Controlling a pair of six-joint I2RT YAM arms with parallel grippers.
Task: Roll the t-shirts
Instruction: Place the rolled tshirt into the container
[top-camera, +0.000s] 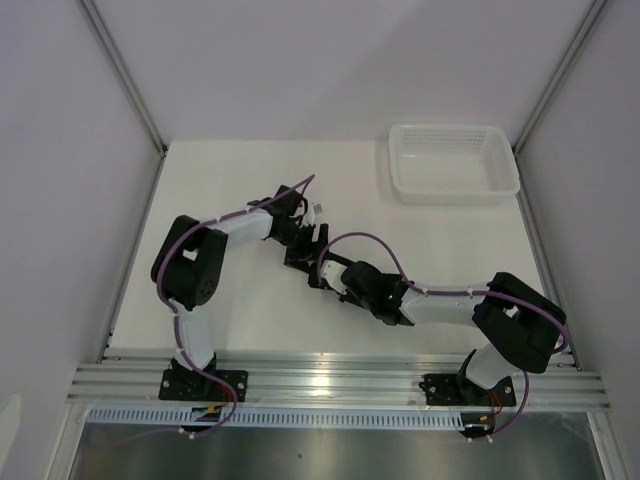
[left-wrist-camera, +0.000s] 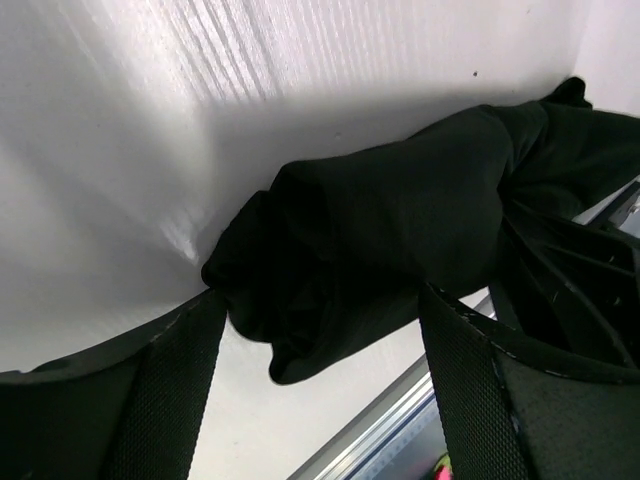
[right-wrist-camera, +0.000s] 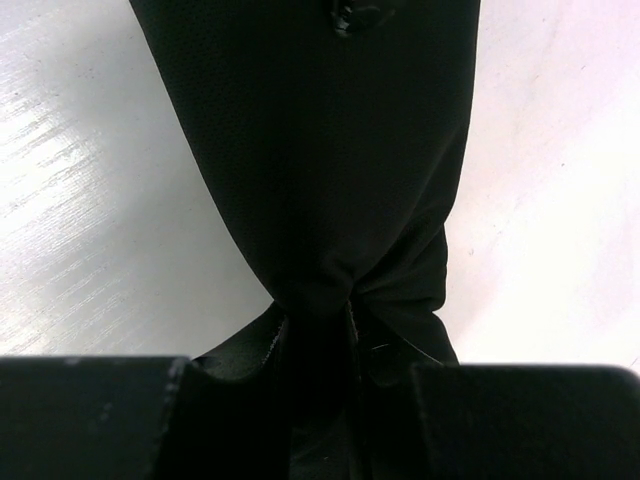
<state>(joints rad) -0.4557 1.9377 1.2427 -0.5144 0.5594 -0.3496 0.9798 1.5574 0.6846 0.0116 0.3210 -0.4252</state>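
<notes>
Your right pincer (right-wrist-camera: 315, 400) is pinching the bundled t-shirt (left-wrist-camera: 380, 230), left pincer (left-wrist-camera: 320, 385) gaping empty; you're seemingly finishing the roll, so release gently.

A matte white table (top-camera: 230, 185) is boxed in by a plain pale back wall (top-camera: 340, 60), left wall (top-camera: 55, 200) and right wall (top-camera: 595, 210), with metal posts (top-camera: 125, 75) rising from its far corners. A silver aluminium rail (top-camera: 330, 382) runs along the table's near edge and catches a bright glare at its middle. Below it lies a white slotted strip (top-camera: 330, 418).
</notes>
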